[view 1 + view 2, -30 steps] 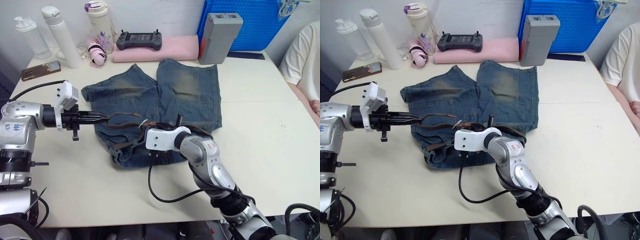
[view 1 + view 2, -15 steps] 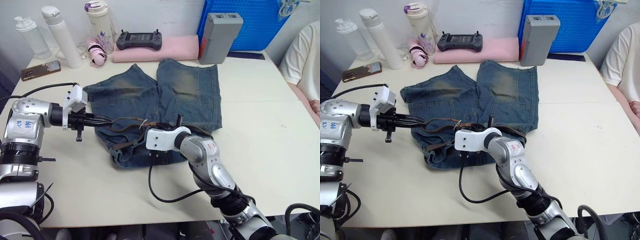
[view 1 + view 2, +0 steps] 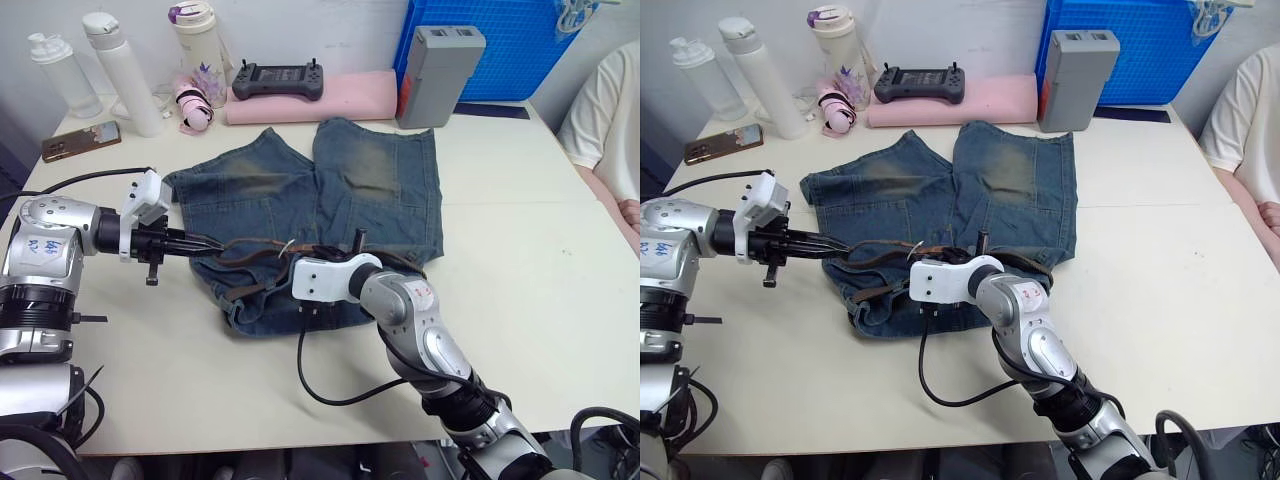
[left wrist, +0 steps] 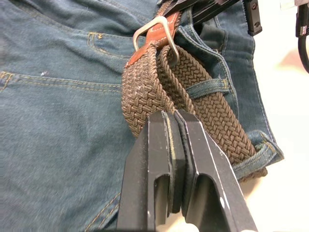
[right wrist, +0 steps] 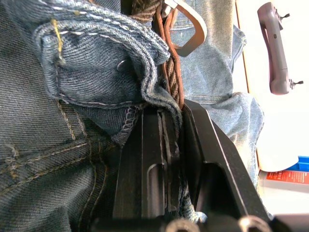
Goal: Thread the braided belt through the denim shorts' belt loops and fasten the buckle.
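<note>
The denim shorts (image 3: 340, 190) lie flat mid-table, waistband toward me. The braided belt (image 4: 145, 92) lies along the waistband at the shorts' left end, folded back on itself, one strand passing under a belt loop (image 4: 207, 88). Its silver buckle (image 4: 157, 28) lies near the waistband's middle. My left gripper (image 3: 206, 245) reaches in from the left, level and low, shut on the fold of the belt. My right gripper (image 3: 305, 256) sits at the waistband's middle, shut on a bunched fold of the waistband (image 5: 101, 43), right beside the buckle (image 5: 189, 30).
At the back stand two white bottles (image 3: 125, 75), a lidded cup (image 3: 197, 40), a phone (image 3: 80, 141), a controller (image 3: 277, 79) on a pink pad, a grey box (image 3: 438, 72) and a blue crate (image 3: 500, 45). A person's sleeve (image 3: 608, 115) shows at the right edge.
My left gripper pushed right toward the buckle, then drew back left a little, and the lifted belt now hangs lower over the shorts. The right arm has stayed put.
</note>
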Robot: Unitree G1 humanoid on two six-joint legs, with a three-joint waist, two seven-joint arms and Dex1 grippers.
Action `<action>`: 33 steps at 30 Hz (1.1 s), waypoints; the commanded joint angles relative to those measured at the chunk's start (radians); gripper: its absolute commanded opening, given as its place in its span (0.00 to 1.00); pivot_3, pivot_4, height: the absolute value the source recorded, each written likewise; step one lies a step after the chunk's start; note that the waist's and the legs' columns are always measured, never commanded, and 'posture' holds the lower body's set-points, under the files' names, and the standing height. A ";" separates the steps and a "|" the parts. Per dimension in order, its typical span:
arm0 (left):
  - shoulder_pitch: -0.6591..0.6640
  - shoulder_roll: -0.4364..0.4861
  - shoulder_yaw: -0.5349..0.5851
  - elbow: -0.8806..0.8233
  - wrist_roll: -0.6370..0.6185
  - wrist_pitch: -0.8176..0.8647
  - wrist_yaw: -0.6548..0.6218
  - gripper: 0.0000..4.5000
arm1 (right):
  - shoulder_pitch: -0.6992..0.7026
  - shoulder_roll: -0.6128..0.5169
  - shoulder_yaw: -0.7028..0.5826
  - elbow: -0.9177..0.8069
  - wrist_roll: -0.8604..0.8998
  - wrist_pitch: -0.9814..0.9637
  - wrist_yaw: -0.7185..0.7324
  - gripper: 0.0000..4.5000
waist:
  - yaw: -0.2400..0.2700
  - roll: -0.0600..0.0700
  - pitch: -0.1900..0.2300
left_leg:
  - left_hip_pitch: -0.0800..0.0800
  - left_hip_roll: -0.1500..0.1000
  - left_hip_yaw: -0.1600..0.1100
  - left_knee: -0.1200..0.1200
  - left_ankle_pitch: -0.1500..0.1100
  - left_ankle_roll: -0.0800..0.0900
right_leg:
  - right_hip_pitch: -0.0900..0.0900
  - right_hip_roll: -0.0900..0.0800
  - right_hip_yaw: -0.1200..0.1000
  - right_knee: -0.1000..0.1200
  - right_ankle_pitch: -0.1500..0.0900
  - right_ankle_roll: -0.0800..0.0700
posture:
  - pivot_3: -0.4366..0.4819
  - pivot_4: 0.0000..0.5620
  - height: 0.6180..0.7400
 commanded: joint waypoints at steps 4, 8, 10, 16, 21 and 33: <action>0.001 0.011 0.019 -0.031 -0.023 0.006 -0.037 0.00 | -0.003 0.000 0.007 -0.034 0.006 -0.014 -0.006 0.02 | 0.000 0.000 0.000 | 0.000 0.000 0.000 0.000 0.000 0.000 | 0.000 0.000 0.000 0.000 0.000 0.000 | 0.48 0.27 0.79; -0.015 -0.011 0.002 -0.013 -0.022 0.006 -0.056 0.00 | -0.002 -0.004 0.008 -0.035 0.008 -0.018 -0.003 0.02 | 0.000 0.000 0.000 | 0.000 0.000 0.000 0.000 0.000 0.000 | 0.000 0.000 0.000 0.000 0.000 0.000 | 0.48 0.27 0.79; -0.036 -0.024 -0.007 0.006 -0.023 0.014 -0.069 0.00 | -0.003 -0.005 0.008 -0.035 0.009 -0.020 -0.003 0.02 | 0.000 0.000 0.000 | 0.000 0.000 0.000 0.000 0.000 0.000 | 0.000 0.000 0.000 0.000 0.000 0.000 | 0.48 0.27 0.79; -0.072 -0.044 -0.061 0.071 -0.001 -0.007 -0.111 0.00 | -0.004 -0.009 0.006 -0.036 0.008 -0.023 -0.004 0.02 | 0.001 0.000 0.000 | 0.000 0.000 0.000 0.000 0.000 0.000 | 0.000 0.000 0.000 0.000 0.000 0.000 | 0.48 0.27 0.79; -0.077 -0.021 -0.144 0.083 -0.032 -0.016 -0.114 0.00 | -0.004 -0.012 0.004 -0.038 0.005 -0.023 -0.004 0.02 | 0.001 0.000 0.000 | 0.000 0.000 0.000 0.000 0.000 0.000 | 0.000 0.000 0.000 0.000 0.000 0.000 | 0.48 0.27 0.79; -0.117 0.025 -0.241 0.144 -0.047 -0.105 -0.114 0.00 | -0.004 -0.014 0.006 -0.040 0.001 -0.025 -0.004 0.02 | 0.001 0.000 0.000 | 0.000 0.000 0.000 0.000 0.000 0.000 | 0.000 0.000 0.000 0.000 0.000 0.000 | 0.48 0.27 0.79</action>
